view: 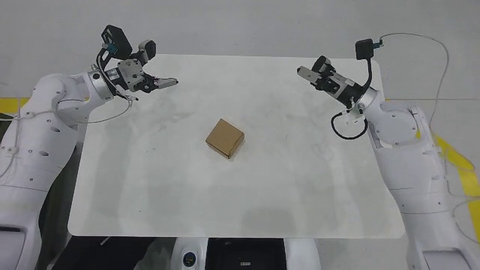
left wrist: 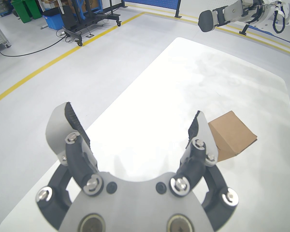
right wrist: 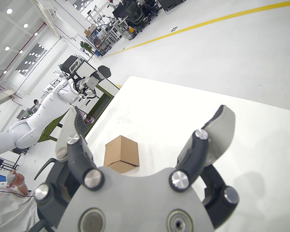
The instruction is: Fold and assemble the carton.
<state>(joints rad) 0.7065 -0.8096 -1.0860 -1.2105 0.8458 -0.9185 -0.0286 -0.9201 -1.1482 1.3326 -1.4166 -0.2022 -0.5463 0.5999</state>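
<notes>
Carton (view: 225,138) sits near the middle of the white table (view: 300,195), a small brown cardboard box with its flaps shut, turned at an angle to the table's edges. It lies between the two pincers, well apart from both and nearer the robot's body than either of them.

The left pincer (left wrist: 133,117) hangs above the far left corner of the table with its fingers spread wide and nothing between them. The carton is ahead of it and off to one side. In the left wrist view, one finger (left wrist: 203,131) covers the nearest corner of the box, though the two are far from touching.

The right pincer (right wrist: 148,114) hangs above the far right corner, also spread wide and holding nothing. The carton stands ahead of it on the table, in line with the gap between its fingers. From this side, two upright faces and the top of the box show, with a dark seam running along the bottom of the nearer faces.

Each pincer points inward over the table toward the other.
</notes>
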